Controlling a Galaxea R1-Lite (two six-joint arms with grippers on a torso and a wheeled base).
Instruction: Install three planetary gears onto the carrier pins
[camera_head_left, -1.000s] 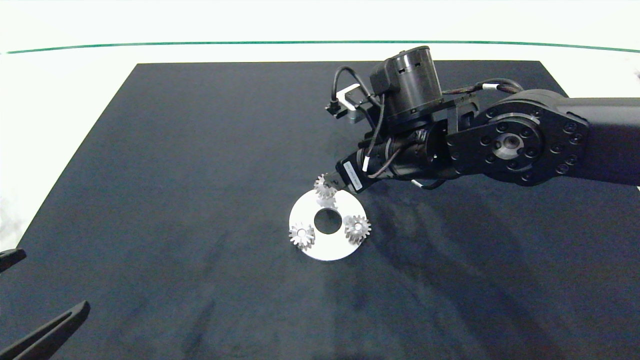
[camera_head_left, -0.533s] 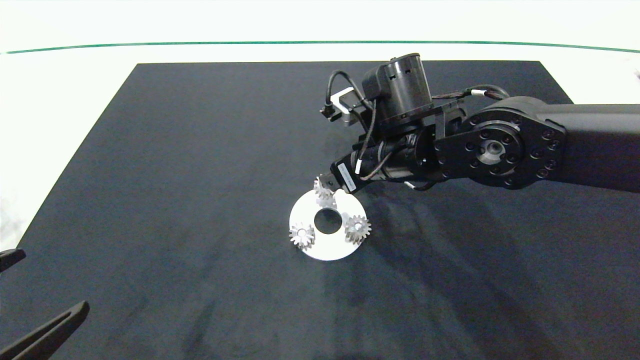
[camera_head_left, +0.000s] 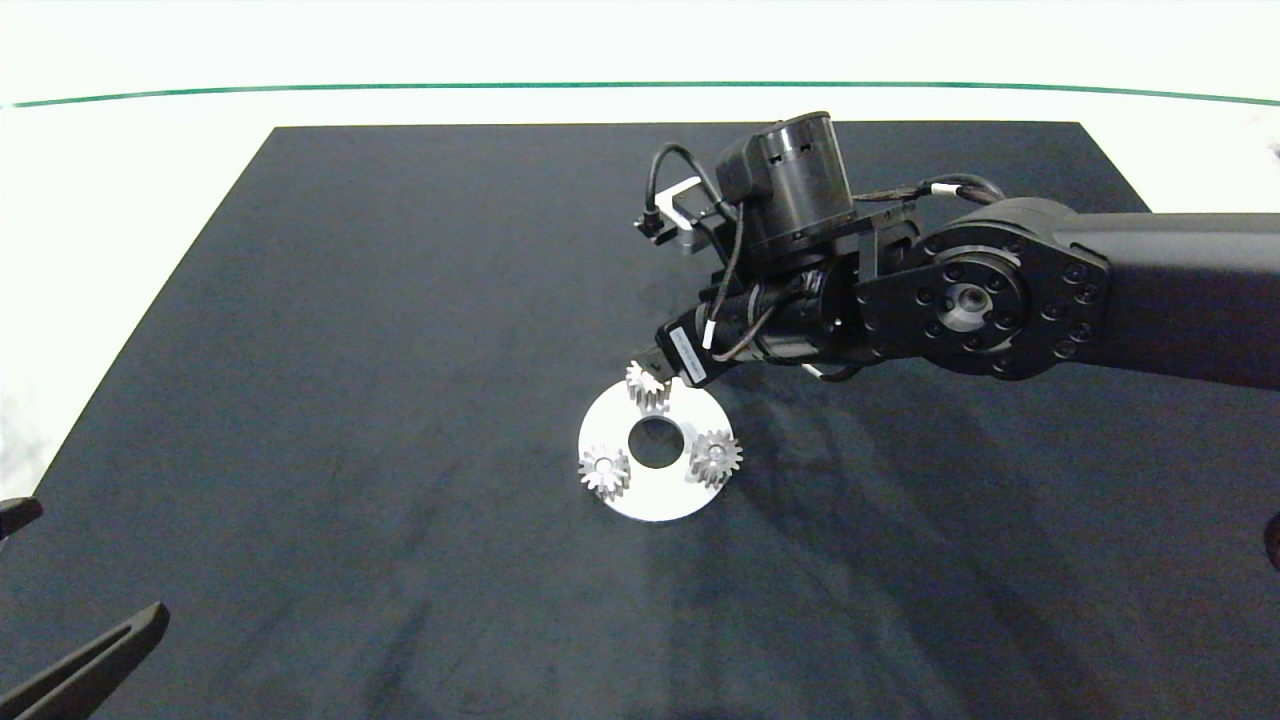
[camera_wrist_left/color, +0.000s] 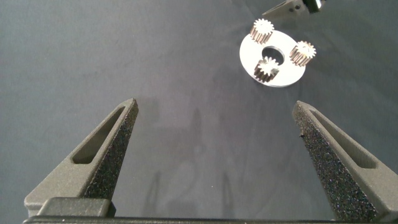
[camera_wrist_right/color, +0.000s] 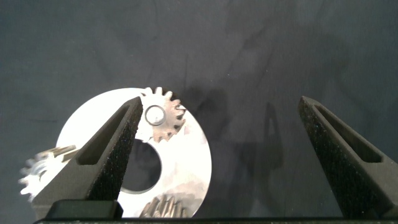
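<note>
Silvery planetary gears sit on all three carrier pins, seemingly fully seated. Right end effector hovers spread wide beside the far gear, one finger just behind and right of it. Left end effector waits open, near-left high above the desk.

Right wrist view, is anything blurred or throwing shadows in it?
Right wrist view: the gear at the disc's edge is smeared by blur, the gear on its pin is sharp, and soft finger shadows fall on the mat. Head view: the arm's shadows streak the mat.
</note>
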